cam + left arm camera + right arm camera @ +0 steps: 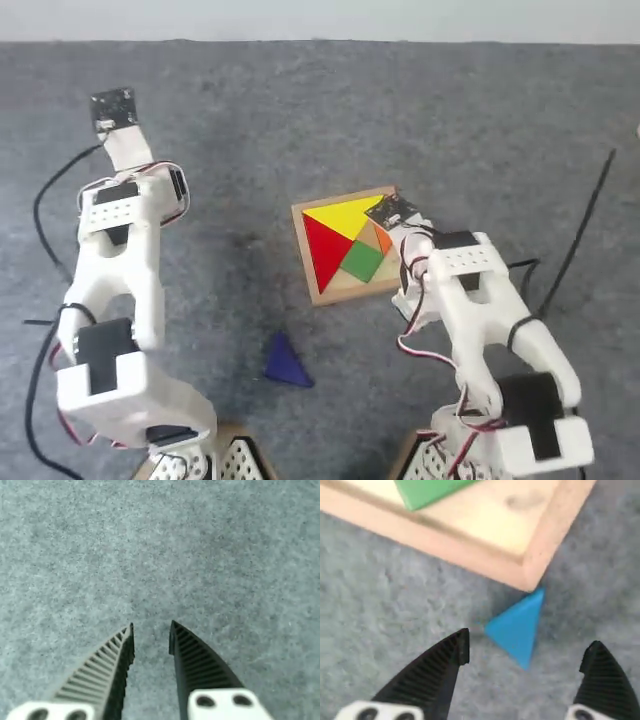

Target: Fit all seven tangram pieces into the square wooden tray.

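The right gripper [530, 639] is fully open above the grey surface [380, 605]. Its two ribbed fingers stand on either side of a light blue triangle [517, 630] and do not touch it. This triangle lies flat on the surface, outside the tray [470, 560] and just beside one of its corners.

**Handling (judgement).**
- The piece looks thin, rigid and light, probably painted wood with smooth faces.
- It is unlikely to break, but it may slip.
- It sits low, so the fingertips must go down to the surface to reach its edges.
- Grip across the long edge and the opposite point, or across the widest part. Slanted edges can push the piece out of the grip as the fingers close.

**Tray contents.** In the high view the tray [340, 295] lies near the middle of the surface and holds:
- a yellow triangle [345, 215] along the far edge;
- a red triangle [322, 255] along the left edge;
- a green square [362, 260] at the centre;
- an orange triangle [383, 240] toward the right edge.

Bare wood runs along the near edge. The right arm covers the tray's right side.

**Loose piece.** A dark blue triangle [287, 362] lies on the surface toward the near edge, well apart from the tray.

**Left gripper.** The left gripper [151, 624] hangs over bare surface. Its fingers are slightly parted and hold nothing.
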